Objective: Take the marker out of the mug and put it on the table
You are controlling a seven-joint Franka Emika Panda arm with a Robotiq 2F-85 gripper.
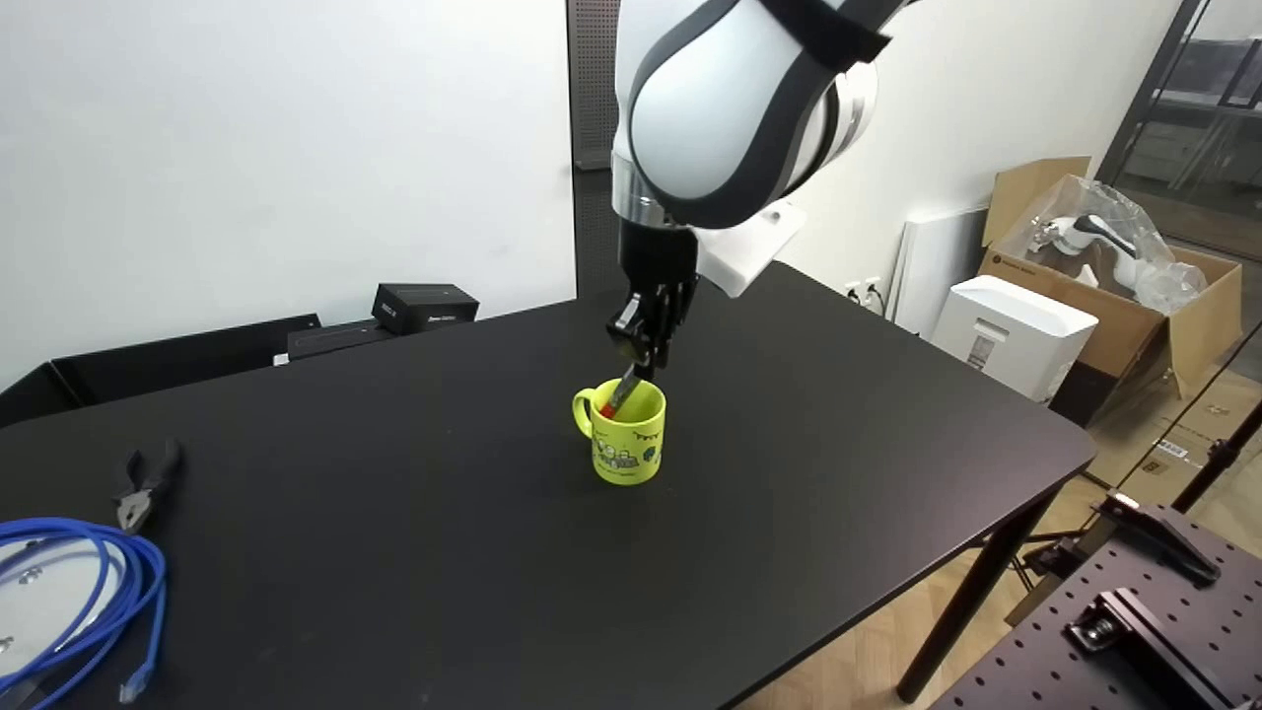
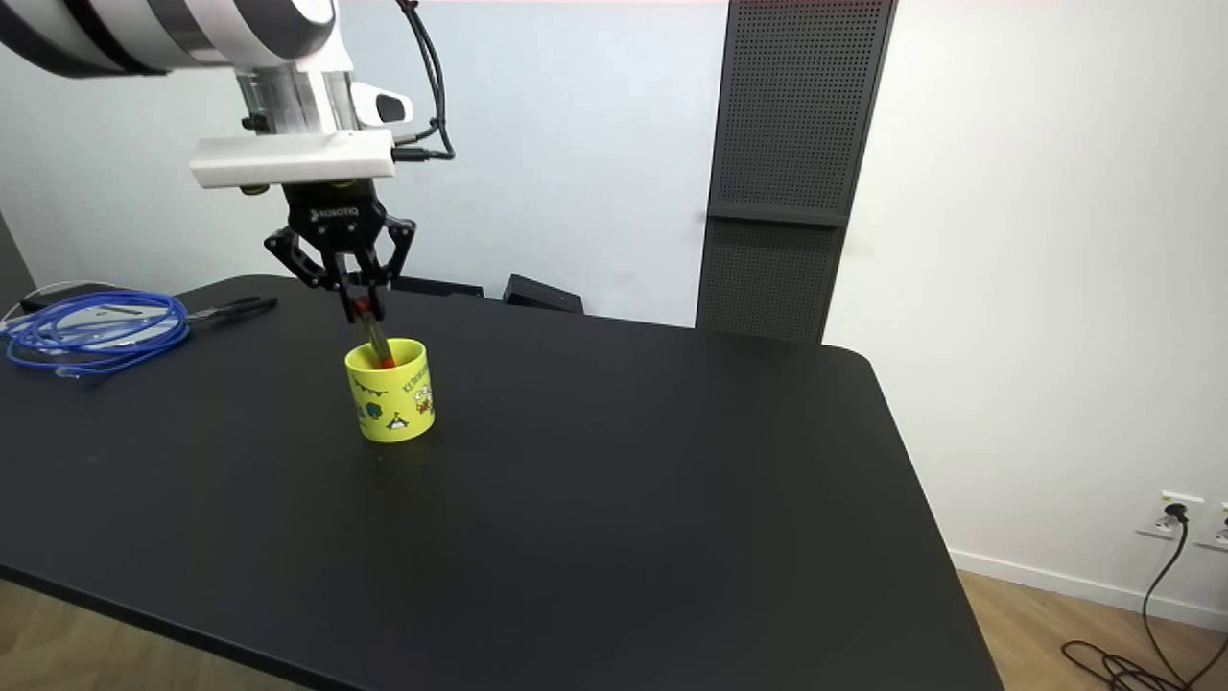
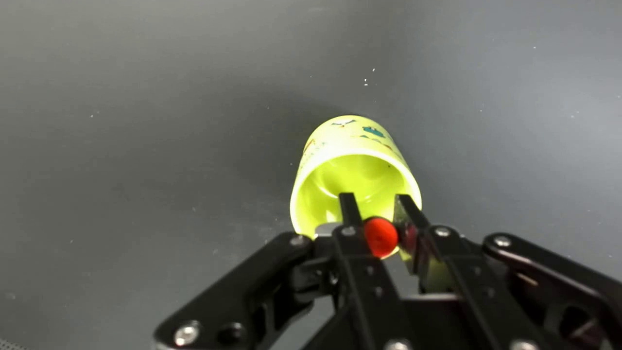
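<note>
On the black table [image 2: 691, 499], 1 yellow-green mug [image 2: 395, 408] is seen; above its rim, 1 tilted marker [image 2: 377, 336] is pinched between 2 fingers [image 3: 351, 211], its lower part enclosed by the mug.

the white arm [image 1: 730, 118], trimmed in dark grey, sits high in both exterior views, thick and rounded above a wrist [image 2: 305, 104] that hangs straight down. a white bar-shaped housing [image 2: 293, 161] crosses just above the black gripper [image 2: 365, 316], which points downward. the gripper's outer linkages [image 2: 290, 258] bend out to either side of its palm [image 2: 334, 202]. in the wrist view its fingers [image 3: 349, 211] stand close together, roughly parallel, a narrow gap between them; they are pinching the marker.
</note>
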